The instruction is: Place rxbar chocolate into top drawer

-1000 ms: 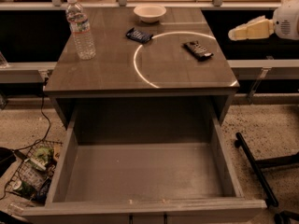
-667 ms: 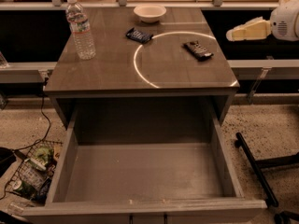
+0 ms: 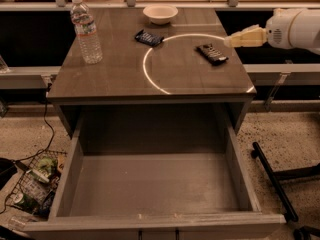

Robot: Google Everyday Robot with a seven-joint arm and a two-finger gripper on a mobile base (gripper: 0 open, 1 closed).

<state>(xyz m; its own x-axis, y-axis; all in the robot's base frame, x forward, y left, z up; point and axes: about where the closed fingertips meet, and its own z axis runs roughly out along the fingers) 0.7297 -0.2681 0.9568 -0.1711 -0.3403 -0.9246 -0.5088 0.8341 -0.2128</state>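
The rxbar chocolate [image 3: 212,53], a small flat black wrapper with pale lettering, lies on the right part of the grey-brown table top [image 3: 115,79]. The gripper [image 3: 229,41], pale cream on a white arm, reaches in from the right. It hovers just to the right of the bar's far end, well above the table top. The top drawer [image 3: 150,222] is pulled wide open below the table's front edge, and its flat bottom is bare.
A water bottle [image 3: 86,31] stands at the table's left. A white bowl [image 3: 160,13] sits at the back, with a dark bluish wrapper [image 3: 149,37] in front of it. A wire basket of litter [image 3: 34,185] is on the floor left; black stand legs [image 3: 272,176] lie right.
The gripper has moved left, from beyond the table's right edge to just beside the black bar. Nothing else has moved.
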